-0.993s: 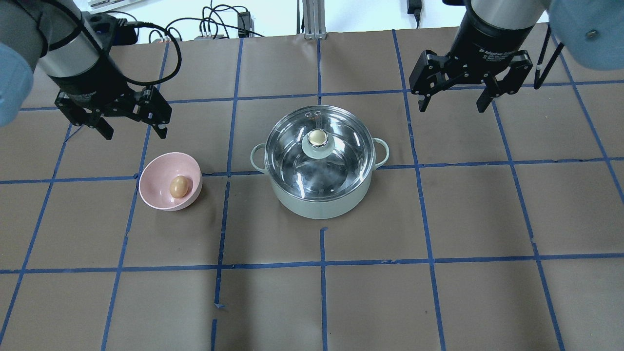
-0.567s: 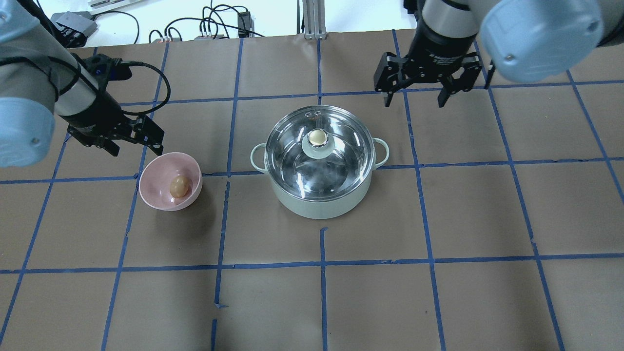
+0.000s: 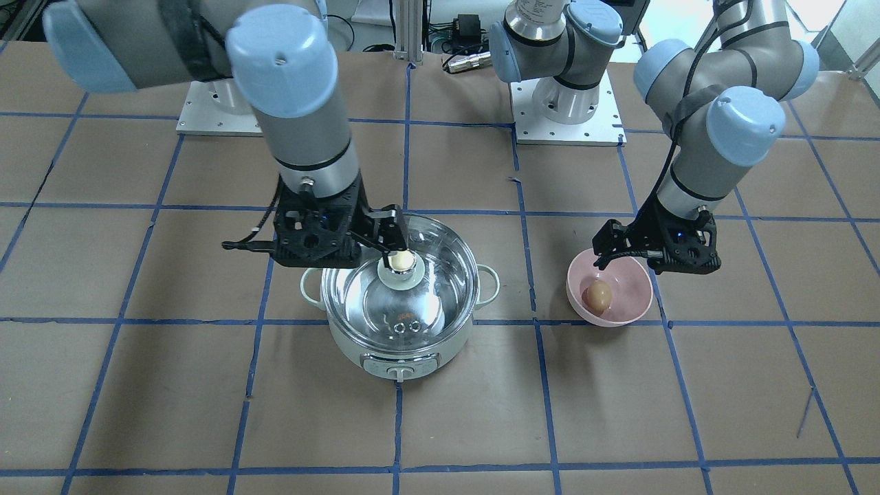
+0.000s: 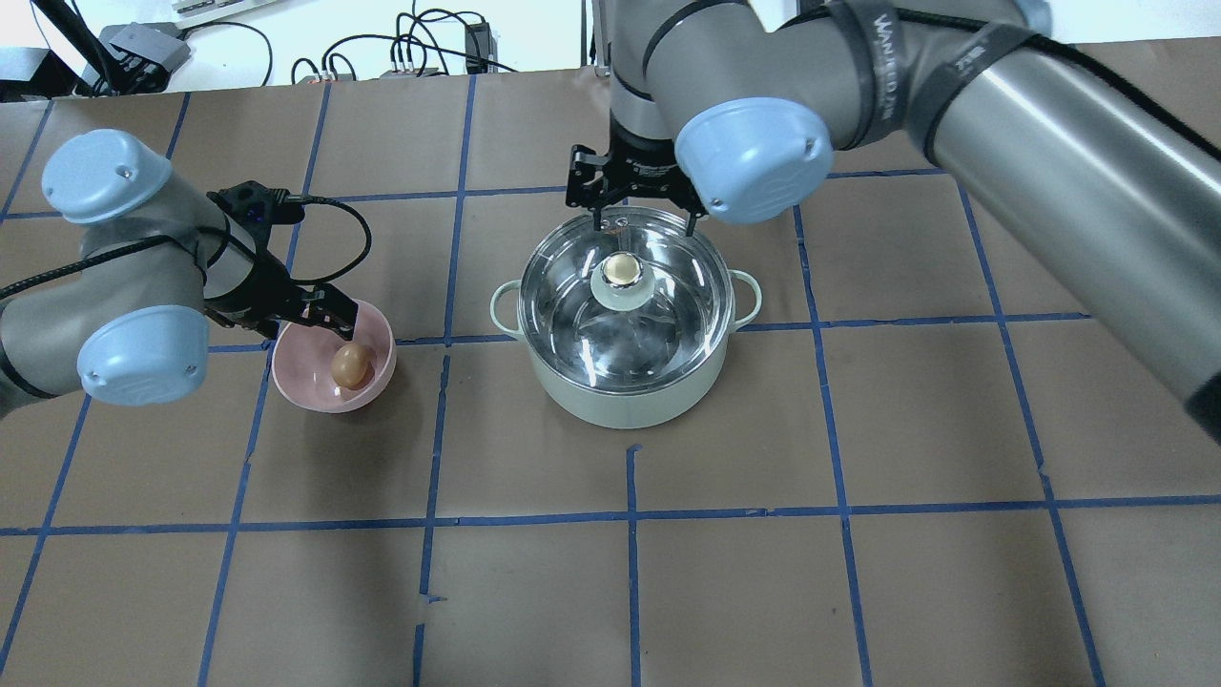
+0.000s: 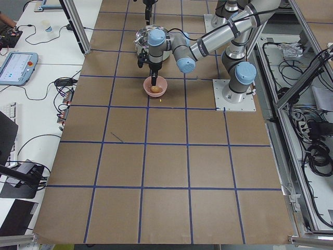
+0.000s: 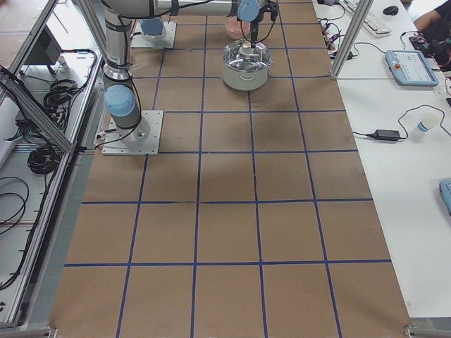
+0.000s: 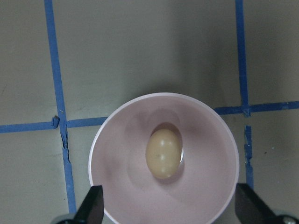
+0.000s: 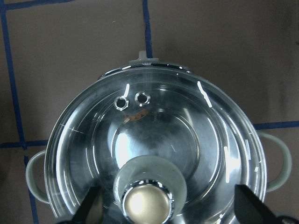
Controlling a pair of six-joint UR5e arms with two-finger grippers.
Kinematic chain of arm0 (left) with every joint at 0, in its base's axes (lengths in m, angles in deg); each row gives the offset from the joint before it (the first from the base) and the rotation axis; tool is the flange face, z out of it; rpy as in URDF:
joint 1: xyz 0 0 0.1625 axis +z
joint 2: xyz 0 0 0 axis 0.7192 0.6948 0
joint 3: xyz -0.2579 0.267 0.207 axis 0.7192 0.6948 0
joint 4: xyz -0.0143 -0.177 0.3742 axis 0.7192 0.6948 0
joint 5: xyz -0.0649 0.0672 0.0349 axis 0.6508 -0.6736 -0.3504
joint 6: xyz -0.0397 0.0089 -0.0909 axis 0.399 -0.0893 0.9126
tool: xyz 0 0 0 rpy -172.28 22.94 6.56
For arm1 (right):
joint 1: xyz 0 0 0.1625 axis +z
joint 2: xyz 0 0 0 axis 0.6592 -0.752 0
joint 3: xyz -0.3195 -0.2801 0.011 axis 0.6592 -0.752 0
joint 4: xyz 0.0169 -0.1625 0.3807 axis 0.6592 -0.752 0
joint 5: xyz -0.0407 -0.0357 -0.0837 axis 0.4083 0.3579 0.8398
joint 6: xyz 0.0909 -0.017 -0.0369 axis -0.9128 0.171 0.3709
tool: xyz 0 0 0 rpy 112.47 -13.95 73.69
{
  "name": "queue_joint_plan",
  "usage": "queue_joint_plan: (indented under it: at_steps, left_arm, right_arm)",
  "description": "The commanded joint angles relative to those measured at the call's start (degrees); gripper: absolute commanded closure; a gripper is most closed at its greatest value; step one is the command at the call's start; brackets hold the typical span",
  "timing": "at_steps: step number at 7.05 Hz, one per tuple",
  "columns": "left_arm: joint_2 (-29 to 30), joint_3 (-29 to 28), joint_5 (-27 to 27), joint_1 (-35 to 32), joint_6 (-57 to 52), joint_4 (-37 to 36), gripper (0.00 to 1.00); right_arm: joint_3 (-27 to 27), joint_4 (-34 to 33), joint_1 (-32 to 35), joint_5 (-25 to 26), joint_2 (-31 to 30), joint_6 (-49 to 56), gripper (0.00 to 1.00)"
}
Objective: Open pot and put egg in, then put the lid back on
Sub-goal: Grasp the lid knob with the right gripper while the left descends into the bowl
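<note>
— Where's the egg [image 4: 351,365]?
— In the bowl [image 4: 305,386], toward the left edge; our left gripper [image 7: 170,207] hangs over it, fingers wide.
— And the pot [image 4: 625,401]?
— Midway, nearer the far edge, lid [image 4: 572,286] on; our right gripper [image 4: 642,221] hangs over it, fingers wide.

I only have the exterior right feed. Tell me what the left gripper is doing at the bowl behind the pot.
Observer: The left gripper hangs open over the pink bowl. In the left wrist view its fingertips are spread wide apart, and the egg lies untouched in the bottom of the bowl.
Operator: Now report the right one.
Observer: The right gripper is open too, with one finger on each side of the knob on the lid, touching neither side.
Operator: Say whether the knob is centred.
Observer: Not quite. In the right wrist view it sits nearer the finger on that view's left.
</note>
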Motion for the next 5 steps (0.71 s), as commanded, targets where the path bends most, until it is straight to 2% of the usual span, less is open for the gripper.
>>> queue_joint_plan:
  at_steps: [1,2,3,4,5]
  left_arm:
    - [0.73,1.87,-0.26,-0.15,0.21,-0.87,0.0]
    - [0.91,1.88,-2.27,-0.23,0.38,-0.87,0.0]
    - [1.0,1.88,-2.55,-0.23,0.47,-0.87,0.0]
    - [1.17,1.88,-2.55,-0.23,0.56,-0.95,0.0]
    - [1.61,1.88,-2.64,-0.23,0.47,-2.26,0.0]
  right_arm:
    - [0.23,-0.2,2.13,0.68,2.29,-0.96,0.0]
    - [0.84,-0.29,2.22,0.77,2.38,-0.17,0.01]
    - [2.24,-0.64,2.13,0.85,2.38,-0.16,0.07]
    - [3.3,-3.42,2.13,0.85,2.38,-0.16,0.1]
    - [3.4,-3.54,2.13,0.94,2.47,-0.16,0.11]
